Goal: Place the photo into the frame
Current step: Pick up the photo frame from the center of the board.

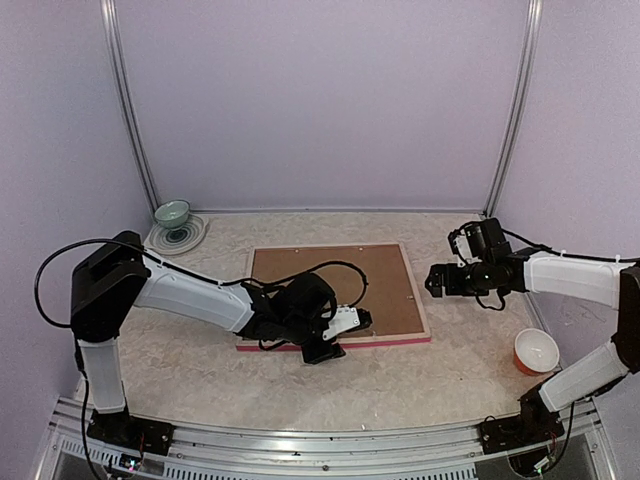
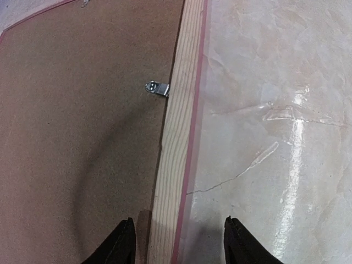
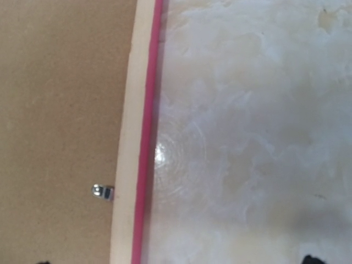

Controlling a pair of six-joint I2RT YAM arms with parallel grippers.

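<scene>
The frame lies face down on the table, pale wood back up, with a pink edge along its near side. A plain brown backing board fills it, so the photo is hidden. My left gripper is open and empty, low over the near rail; in the left wrist view its fingers straddle the wooden rail close to a small metal clip. My right gripper hovers just right of the frame, open and empty; its view shows the right rail and another clip.
A green bowl sits on a round saucer at the back left. An orange cup stands near the right arm's base. Purple walls close in the table on three sides. A black cable loops over the backing board.
</scene>
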